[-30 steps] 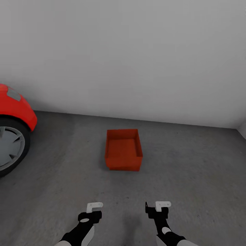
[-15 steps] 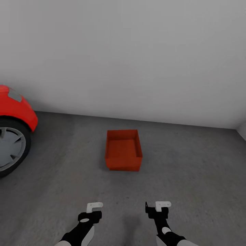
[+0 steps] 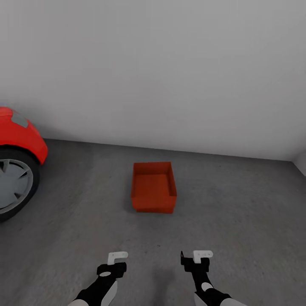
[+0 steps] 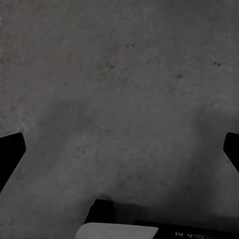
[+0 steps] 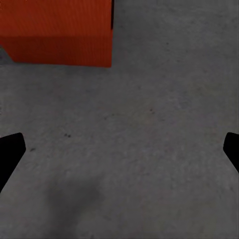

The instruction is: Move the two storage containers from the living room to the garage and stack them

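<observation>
One storage container [image 3: 153,187] is set on the garage floor [image 3: 238,221] as the stack's base, while the left gripper [image 3: 114,262] and right gripper [image 3: 196,261] are held wide open and empty.

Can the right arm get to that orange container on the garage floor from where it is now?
Probably yes: bare floor lies between the right gripper and the container, nothing blocking, and its fingers stand open.

Setting: a garage; rough dark grey concrete-like floor [image 3: 238,221]; bare plain white wall [image 3: 161,72]; glossy red car [image 3: 19,136] with grey spoked wheel [image 3: 12,182] parked left.
</observation>
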Robot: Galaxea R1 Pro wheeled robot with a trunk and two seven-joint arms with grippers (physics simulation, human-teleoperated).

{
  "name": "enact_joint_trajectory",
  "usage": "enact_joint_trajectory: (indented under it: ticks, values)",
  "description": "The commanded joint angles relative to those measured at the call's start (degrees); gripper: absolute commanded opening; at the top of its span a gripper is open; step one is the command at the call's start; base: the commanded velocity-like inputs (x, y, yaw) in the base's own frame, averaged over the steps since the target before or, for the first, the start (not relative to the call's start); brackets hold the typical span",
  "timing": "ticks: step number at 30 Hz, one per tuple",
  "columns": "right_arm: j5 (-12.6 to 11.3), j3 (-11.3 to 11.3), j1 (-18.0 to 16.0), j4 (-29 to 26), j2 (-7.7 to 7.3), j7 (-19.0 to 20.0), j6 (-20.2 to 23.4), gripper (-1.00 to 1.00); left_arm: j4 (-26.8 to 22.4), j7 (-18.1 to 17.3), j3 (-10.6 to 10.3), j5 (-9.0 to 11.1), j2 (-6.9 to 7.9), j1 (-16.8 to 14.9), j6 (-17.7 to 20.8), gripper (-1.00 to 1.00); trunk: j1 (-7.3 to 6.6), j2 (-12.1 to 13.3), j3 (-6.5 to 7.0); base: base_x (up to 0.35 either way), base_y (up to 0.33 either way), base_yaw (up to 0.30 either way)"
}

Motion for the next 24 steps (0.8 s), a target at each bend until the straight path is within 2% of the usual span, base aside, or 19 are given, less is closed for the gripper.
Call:
enact_joint_trajectory:
  ticks: [1, 24]
  values:
    - [0.01, 0.48, -0.04, 0.06, 0.01, -0.49, -0.07, 1.00, -0.05, 0.25, -0.16, 0.18, 0.01, -0.02, 0.13, 1.00, -0.21, 0.37, 0.13, 0.000, 0.000, 0.000]
    - [0.01, 0.48, -0.04, 0.06, -0.05, -0.42, -0.16, 1.00, -0.05, 0.25, -0.16, 0.19, 0.06, -0.01, 0.13, 1.00, -5.27, 9.59, 4.26, 0.000, 0.000, 0.000]
